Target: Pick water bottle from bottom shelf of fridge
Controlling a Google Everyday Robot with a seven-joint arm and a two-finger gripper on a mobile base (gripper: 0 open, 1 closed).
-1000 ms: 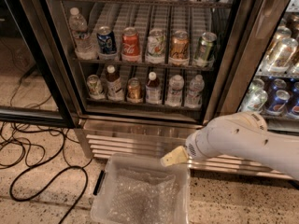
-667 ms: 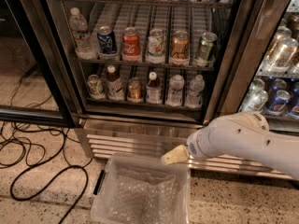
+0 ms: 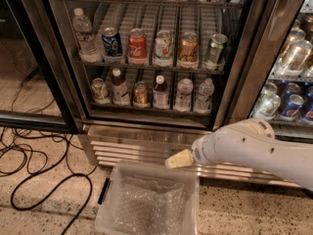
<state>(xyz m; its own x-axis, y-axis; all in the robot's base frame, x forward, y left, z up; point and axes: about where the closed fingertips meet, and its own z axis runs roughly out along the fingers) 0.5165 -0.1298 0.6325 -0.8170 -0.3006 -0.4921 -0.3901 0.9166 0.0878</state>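
The fridge (image 3: 234, 58) stands with its left glass door swung open. On its bottom shelf (image 3: 146, 106) two small clear water bottles with white caps stand side by side at the right end, one (image 3: 184, 94) just left of the other (image 3: 204, 95). My white arm (image 3: 254, 151) reaches in from the lower right, below the shelf, and its beige gripper tip (image 3: 178, 159) sits in front of the base grille. My gripper is in view.
Left of the water bottles on the bottom shelf stand two cans and two dark-content bottles (image 3: 160, 92). A larger clear bottle (image 3: 83, 33) and several cans fill the rack above. A clear plastic bin (image 3: 146, 199) sits on the floor before the grille (image 3: 132, 148). Black cables (image 3: 44, 180) lie at left.
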